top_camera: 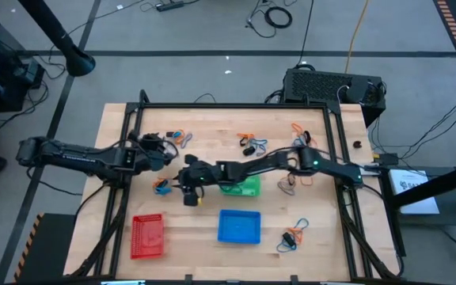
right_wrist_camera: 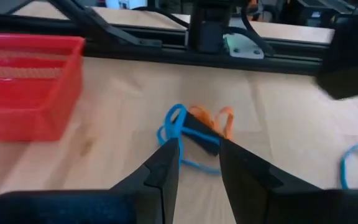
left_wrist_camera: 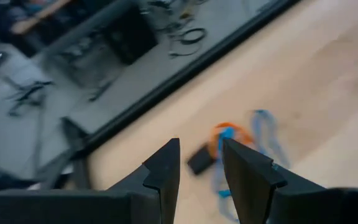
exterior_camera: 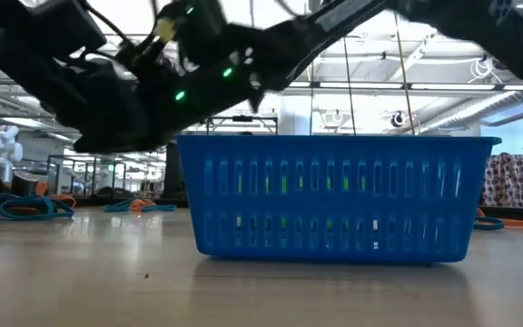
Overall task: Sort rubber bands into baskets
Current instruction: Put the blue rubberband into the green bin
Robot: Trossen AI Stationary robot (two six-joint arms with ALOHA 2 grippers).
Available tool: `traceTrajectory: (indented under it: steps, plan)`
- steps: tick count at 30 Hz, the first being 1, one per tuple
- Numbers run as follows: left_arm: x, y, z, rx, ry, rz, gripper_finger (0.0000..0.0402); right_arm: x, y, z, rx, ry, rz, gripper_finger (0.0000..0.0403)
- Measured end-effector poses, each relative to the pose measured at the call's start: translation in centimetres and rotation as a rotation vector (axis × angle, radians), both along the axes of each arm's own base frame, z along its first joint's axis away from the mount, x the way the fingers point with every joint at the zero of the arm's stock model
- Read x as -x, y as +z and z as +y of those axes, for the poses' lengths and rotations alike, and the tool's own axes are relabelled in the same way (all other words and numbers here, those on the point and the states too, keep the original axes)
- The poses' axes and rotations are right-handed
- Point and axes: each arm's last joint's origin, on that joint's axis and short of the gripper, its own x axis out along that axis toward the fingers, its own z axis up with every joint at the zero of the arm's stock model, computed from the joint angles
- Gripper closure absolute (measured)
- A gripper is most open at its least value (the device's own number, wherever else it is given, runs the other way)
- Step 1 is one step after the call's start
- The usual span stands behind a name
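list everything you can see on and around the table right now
baskets: three; red at the near left, blue near centre, green mid-table, partly under the right arm
rubber bands: several tangled clusters of orange, blue and black; far left, far centre, far right, mid left, mid right, near right
table: one, light wood, dark frame
black box: one, on the floor beyond the far right corner
left gripper: over the far-left cluster, jaws apart, empty
right gripper: over the mid-left cluster, jaws apart, empty

A robotics lab: framed wooden table (top_camera: 212, 119), floor cables (top_camera: 271, 16), ceiling trusses.
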Motion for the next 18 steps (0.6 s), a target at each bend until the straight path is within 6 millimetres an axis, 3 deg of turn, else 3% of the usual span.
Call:
traceTrajectory:
  steps: [5,10,18]
  plan:
    - [0.2,0.0,0.6,-0.012,0.049,0.006,0.0275,-1.9,-2.1,-0.4,-0.039,0.083,0.018,0.0293]
    - [0.3,0.0,0.9,-0.014,0.074,0.01,0.0275,-2.4,-1.9,-0.7,-0.065,0.117,0.033,0.0289]
    - [0.3,0.0,1.0,-0.014,0.08,0.003,0.0275,-2.6,-1.4,-0.9,-0.106,0.089,0.005,0.0211]
